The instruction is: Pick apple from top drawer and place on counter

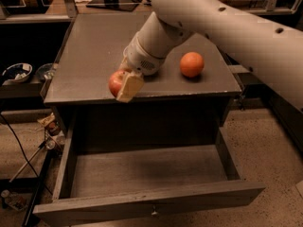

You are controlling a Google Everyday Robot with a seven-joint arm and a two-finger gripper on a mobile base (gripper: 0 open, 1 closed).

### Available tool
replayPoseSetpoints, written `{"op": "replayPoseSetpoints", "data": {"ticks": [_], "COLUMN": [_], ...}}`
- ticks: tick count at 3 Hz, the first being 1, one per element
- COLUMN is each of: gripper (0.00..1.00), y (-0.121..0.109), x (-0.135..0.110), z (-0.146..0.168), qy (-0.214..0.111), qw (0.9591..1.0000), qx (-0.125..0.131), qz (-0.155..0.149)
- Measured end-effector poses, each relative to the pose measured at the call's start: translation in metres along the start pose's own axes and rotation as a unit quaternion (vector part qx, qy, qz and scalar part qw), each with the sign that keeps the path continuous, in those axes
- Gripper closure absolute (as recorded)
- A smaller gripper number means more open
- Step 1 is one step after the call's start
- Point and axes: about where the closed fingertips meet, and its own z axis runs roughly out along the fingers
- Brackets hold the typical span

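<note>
Tool at counter edge hiding part of apple, arm cropped

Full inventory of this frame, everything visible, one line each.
apple: one, red with yellow patches, held in the claw at the counter's front left
orange fruit: one, orange, on the counter, right of the arm
counter: one, matte grey, cabinet top
top drawer: one, grey, pulled open below the counter
bowls: two, one pale, one clear, low shelf at far left
floor: speckled beige, around the cabinet
arm: one, white, reaching in from the right
claw: one, tan, shut on the apple
</note>
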Motion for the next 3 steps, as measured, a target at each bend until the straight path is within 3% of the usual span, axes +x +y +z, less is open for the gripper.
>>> {"op": "replayPoseSetpoints", "data": {"ticks": [1,2,3], "gripper": [1.00,1.00,1.00], "y": [-0.026,-0.029,-0.047], "x": [-0.034,-0.033,-0.038], "z": [0.014,0.016,0.025], "qy": [-0.029,-0.026,-0.023], "qw": [0.9989,0.9992,0.9989], "qx": [0.000,-0.002,-0.008], "qz": [-0.037,-0.032,-0.040]}}
